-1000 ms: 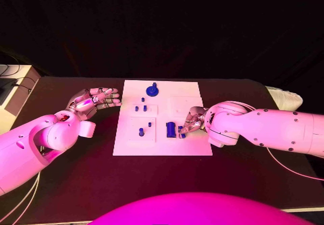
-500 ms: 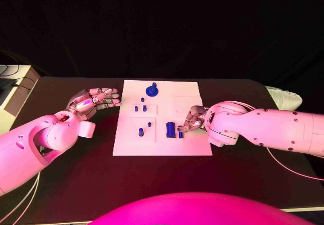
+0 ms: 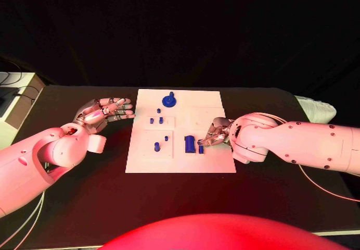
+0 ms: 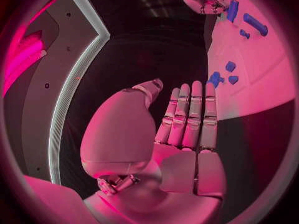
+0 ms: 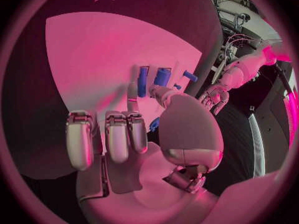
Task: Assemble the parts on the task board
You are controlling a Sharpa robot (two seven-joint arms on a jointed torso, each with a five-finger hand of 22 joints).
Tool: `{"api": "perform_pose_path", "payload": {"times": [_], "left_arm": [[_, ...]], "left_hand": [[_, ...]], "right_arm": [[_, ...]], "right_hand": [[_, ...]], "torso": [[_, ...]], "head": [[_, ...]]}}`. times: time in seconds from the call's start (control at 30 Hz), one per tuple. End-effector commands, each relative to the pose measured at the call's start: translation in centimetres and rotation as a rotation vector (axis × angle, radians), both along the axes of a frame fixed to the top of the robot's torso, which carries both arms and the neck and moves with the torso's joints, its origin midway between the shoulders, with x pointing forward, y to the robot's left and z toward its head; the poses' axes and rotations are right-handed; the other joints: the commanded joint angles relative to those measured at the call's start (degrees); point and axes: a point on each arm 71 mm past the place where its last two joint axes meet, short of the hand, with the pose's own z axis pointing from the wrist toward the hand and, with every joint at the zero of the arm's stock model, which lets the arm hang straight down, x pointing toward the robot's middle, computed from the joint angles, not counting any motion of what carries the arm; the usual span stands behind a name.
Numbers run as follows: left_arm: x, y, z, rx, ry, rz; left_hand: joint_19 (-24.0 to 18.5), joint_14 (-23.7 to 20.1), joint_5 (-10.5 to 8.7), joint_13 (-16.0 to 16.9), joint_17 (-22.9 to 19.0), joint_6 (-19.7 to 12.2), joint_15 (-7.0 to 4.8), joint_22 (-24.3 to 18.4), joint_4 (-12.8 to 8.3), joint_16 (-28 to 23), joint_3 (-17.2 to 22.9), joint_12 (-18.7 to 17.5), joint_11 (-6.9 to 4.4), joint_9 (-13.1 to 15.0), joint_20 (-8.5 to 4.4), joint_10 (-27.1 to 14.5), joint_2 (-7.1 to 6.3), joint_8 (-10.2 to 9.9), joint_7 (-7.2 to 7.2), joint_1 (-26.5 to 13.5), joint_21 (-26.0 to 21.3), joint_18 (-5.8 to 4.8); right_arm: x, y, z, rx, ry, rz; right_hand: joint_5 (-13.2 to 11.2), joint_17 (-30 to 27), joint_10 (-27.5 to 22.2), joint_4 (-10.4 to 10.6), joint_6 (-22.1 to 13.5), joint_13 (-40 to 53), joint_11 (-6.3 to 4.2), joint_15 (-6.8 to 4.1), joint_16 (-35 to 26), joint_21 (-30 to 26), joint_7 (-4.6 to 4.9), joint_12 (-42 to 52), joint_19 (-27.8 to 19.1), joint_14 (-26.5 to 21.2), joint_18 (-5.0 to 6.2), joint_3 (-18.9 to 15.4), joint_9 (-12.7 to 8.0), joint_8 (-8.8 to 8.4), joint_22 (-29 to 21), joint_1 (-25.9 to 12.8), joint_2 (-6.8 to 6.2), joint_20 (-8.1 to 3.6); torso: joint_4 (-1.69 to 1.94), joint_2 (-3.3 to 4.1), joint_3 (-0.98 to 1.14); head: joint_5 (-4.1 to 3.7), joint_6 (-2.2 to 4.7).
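Right hand (image 3: 215, 132) reached to a blue part (image 3: 201, 149) on task board (image 3: 180, 161) right half; left hand (image 3: 103, 111) lay open beside left edge.

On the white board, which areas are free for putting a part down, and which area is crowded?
The task board is bare along its far right, beside the round blue part, and along its near edge. It is crowded around the tall blue part, where the right hand reaches. The left hand stays off the board.
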Motion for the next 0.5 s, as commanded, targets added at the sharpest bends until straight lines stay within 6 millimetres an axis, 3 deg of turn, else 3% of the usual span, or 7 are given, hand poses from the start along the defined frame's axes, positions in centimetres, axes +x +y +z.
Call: {"api": "perform_pose_path", "payload": {"times": [0.03,0.17,0.3,0.5], "left_arm": [[0.0,-0.3,0.1,-0.008,-0.007,-0.019],[-0.1,-0.3,0.1,-0.008,-0.007,-0.019],[-0.1,-0.2,0.0,-0.008,-0.007,-0.019],[-0.1,-0.2,0.0,-0.007,-0.006,-0.018]], "left_hand": [[0.3,0.1,0.08,0.1,0.1,-0.2,0.12,-0.1,0.1,-0.2,-0.1,-0.3,0.04,-0.1,0.06,-0.4,0.45,-0.2,0.23,-0.1,-0.2,0.7],[0.3,0.1,0.08,0.1,0.1,-0.2,0.12,-0.1,0.1,-0.2,-0.1,-0.3,0.04,-0.1,0.06,-0.4,0.45,-0.2,0.23,-0.1,-0.2,0.7],[0.3,0.1,0.08,0.1,0.1,-0.2,0.12,-0.1,0.1,-0.2,-0.1,-0.3,0.04,-0.1,0.06,-0.4,0.45,-0.2,0.23,-0.1,-0.2,0.7],[0.3,0.1,0.08,0.1,0.1,-0.2,0.12,-0.1,0.1,-0.2,-0.1,-0.3,0.04,-0.1,0.06,-0.4,0.45,-0.2,0.23,-0.1,-0.2,0.7]], "right_arm": [[-0.1,-0.1,0.2,0.005,-0.032,0.011],[-0.1,-0.5,0.5,0.034,-0.093,0.003],[0.0,-0.8,1.2,0.103,-0.198,0.017],[-0.2,-1.3,2.1,0.195,-0.379,0.082]], "right_hand": [[0.1,13.7,6.1,-0.2,0.1,15.1,-0.3,-0.26,-0.1,-0.2,0.37,0.1,5.3,5.6,-0.11,-0.1,-0.1,0.23,14.1,0.8,0.19,-0.5],[-0.1,13.6,6.0,-0.6,-0.1,15.0,-0.32,-0.31,-0.1,-0.3,0.38,0.0,5.2,5.6,-0.08,-0.1,-0.2,0.2,14.1,2.2,0.14,-0.54],[-2.4,13.7,5.9,-1.6,-1.5,14.8,0.15,0.05,-0.1,-0.5,0.95,-0.4,5.2,5.6,-0.06,-0.9,-0.6,-0.62,14.0,5.4,-0.43,-0.37],[-5.9,13.7,5.9,-4.7,-4.1,14.9,1.35,1.03,-0.1,-0.6,2.4,-0.3,5.2,5.7,-0.05,-0.9,-2.3,-3.31,14.0,13.0,-0.32,0.4]], "torso": [[0.03,-0.01,-0.01],[0.0,0.0,0.02],[0.02,0.03,0.0],[-0.07,0.01,-0.01]], "head": [[-0.04,0.0],[0.01,0.0],[0.0,0.0],[-0.07,0.0]]}}
